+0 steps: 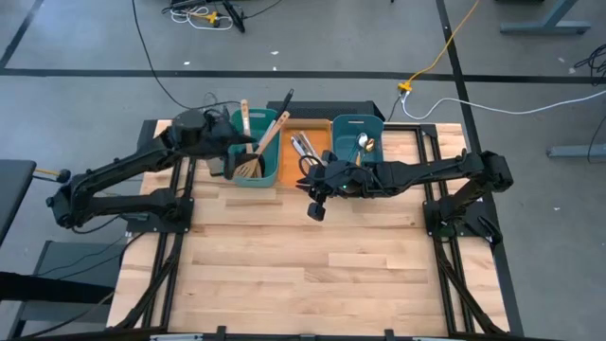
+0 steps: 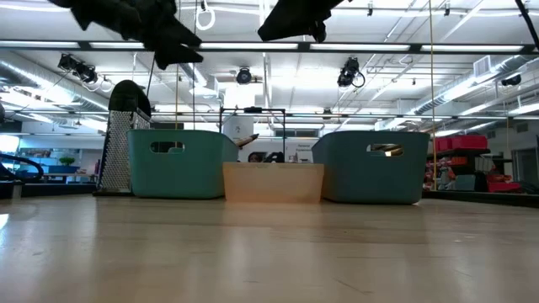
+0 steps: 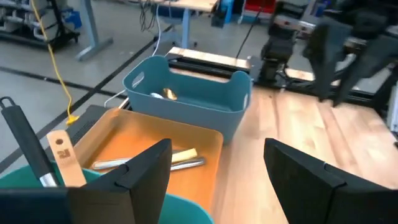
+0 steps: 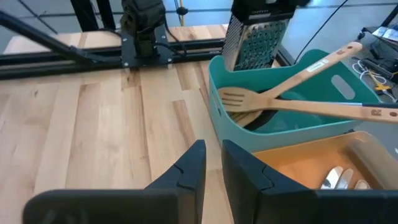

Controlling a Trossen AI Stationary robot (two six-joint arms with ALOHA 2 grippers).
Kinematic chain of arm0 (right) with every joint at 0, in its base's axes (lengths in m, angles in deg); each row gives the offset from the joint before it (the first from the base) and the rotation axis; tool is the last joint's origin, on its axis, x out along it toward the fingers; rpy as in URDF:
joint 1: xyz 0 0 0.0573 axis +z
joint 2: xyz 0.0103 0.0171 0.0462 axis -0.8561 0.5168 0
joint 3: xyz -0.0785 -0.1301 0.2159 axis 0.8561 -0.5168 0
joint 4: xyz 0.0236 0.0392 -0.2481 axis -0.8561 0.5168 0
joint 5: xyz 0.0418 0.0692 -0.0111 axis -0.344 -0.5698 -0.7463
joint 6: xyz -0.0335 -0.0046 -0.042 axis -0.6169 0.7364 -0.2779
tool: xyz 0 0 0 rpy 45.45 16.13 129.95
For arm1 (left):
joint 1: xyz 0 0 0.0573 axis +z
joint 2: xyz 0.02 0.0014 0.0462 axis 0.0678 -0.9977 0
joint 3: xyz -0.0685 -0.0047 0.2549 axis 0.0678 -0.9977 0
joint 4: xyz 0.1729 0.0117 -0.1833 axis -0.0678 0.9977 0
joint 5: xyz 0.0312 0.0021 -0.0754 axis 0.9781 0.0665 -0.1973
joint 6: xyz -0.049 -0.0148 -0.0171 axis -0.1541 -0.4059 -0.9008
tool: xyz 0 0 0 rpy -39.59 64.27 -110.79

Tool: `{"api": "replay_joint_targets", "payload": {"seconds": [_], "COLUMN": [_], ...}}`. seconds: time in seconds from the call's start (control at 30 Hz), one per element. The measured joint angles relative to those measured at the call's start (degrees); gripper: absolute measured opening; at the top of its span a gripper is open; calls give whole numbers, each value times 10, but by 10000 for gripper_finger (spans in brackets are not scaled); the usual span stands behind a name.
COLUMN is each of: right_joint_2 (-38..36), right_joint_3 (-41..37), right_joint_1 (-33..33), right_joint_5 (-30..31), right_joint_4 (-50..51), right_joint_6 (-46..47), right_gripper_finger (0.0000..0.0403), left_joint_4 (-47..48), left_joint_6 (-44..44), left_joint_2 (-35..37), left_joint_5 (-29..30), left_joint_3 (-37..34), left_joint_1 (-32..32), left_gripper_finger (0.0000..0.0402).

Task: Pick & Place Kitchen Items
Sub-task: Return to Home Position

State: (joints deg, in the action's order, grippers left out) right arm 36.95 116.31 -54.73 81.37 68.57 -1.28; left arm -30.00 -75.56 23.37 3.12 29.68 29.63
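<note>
The left teal bin (image 1: 258, 152) holds two wooden spatulas (image 4: 292, 93) and a black-handled utensil (image 3: 25, 146), leaning on its rim. Silver knives (image 3: 180, 158) lie in the orange bin (image 1: 312, 142). Spoons (image 1: 365, 144) lie in the right teal bin (image 1: 358, 133). My left gripper (image 3: 217, 180) hangs open above the left teal bin's rim (image 1: 235, 144), with nothing between its fingers. My right gripper (image 4: 214, 168) hangs above the table (image 1: 317, 194) just in front of the orange bin. Its fingers leave only a narrow slit, with nothing in it.
A metal box grater (image 4: 255, 34) stands on the table against the left teal bin's left side (image 2: 118, 147). The three bins line the far edge. The wooden tabletop (image 1: 303, 265) in front of them is open room.
</note>
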Motion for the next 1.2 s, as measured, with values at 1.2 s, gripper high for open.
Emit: {"api": "replay_joint_targets", "payload": {"seconds": [1.2], "right_joint_2": [-375], "right_joint_3": [-615], "right_joint_1": [16], "right_joint_5": [85], "right_joint_4": [-536], "right_joint_6": [14], "right_gripper_finger": [59], "left_joint_4": [-13], "left_joint_6": [-78], "left_joint_2": [515], "left_joint_5": [-28], "left_joint_3": [-310], "left_joint_1": [0], "left_gripper_finger": [259]}}
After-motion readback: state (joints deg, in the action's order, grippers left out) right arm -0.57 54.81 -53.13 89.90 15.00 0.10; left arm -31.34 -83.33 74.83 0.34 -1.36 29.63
